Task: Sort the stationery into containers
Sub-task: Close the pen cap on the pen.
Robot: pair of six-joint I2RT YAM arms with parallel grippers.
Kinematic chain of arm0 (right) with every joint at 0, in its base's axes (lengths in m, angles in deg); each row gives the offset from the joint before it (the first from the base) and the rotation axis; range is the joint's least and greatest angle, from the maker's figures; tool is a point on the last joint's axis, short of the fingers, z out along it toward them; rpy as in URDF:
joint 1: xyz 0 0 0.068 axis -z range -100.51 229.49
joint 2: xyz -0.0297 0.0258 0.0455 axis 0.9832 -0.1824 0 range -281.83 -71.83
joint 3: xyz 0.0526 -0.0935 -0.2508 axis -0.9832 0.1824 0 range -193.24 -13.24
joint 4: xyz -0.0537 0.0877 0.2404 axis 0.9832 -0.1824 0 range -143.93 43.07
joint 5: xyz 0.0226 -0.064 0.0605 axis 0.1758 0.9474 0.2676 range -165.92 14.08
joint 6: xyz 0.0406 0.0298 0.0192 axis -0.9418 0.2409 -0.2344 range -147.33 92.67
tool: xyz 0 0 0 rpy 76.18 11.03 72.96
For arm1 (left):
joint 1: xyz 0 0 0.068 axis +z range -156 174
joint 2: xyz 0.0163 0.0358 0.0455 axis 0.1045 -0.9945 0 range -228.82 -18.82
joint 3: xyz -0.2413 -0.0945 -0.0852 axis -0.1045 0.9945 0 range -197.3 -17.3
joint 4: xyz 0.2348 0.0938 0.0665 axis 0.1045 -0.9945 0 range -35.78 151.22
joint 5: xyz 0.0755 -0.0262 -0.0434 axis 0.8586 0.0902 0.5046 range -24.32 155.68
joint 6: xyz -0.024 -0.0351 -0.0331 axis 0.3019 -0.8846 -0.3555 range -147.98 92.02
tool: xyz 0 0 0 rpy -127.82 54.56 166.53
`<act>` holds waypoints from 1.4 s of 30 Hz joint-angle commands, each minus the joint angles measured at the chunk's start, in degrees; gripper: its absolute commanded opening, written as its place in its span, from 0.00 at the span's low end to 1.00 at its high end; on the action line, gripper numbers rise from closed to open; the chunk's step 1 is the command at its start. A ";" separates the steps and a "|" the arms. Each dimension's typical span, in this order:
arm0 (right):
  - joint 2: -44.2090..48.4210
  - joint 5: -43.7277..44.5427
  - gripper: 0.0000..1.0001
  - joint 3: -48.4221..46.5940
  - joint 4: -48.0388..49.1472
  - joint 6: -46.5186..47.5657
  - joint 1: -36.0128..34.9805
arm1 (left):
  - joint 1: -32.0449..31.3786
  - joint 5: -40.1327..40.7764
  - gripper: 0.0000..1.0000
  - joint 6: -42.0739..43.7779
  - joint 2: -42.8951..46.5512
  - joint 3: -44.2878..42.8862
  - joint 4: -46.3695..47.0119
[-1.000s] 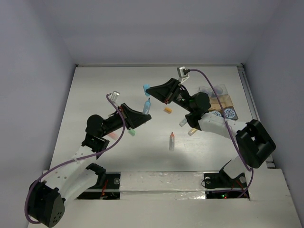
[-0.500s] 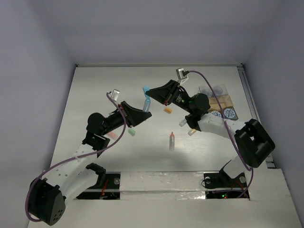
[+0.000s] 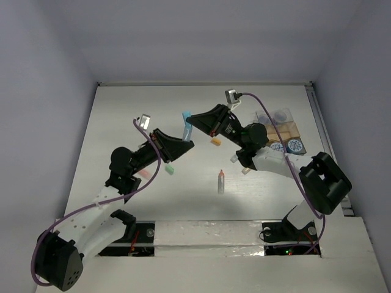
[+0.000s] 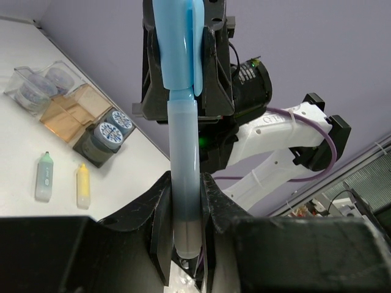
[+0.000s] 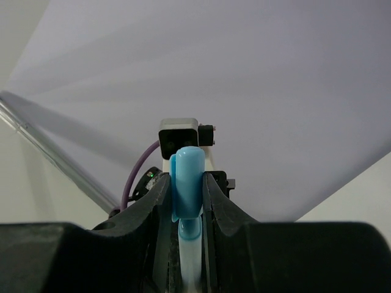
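Spreading flat and matte white, the table (image 3: 122,122) carries the containers (image 3: 282,129), squarish tan and clear-plastic boxes near its right edge. My left pincer (image 4: 185,201) clamps the frosted cylindrical barrel of the light blue pen (image 4: 182,140), held above the table; my right pincer (image 5: 186,195) pinches its glossy rounded cap (image 5: 187,165). A stubby orange-red pen (image 3: 220,181) lies loose on the table, nearer my bases.

white table (image 3: 122,110) enclosed by pale lavender walls (image 3: 201,36)
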 commanded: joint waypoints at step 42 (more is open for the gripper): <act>1.55 -1.92 0.10 10.29 4.48 3.91 -6.97 | -1.10 1.63 0.00 5.83 -6.02 -8.89 11.33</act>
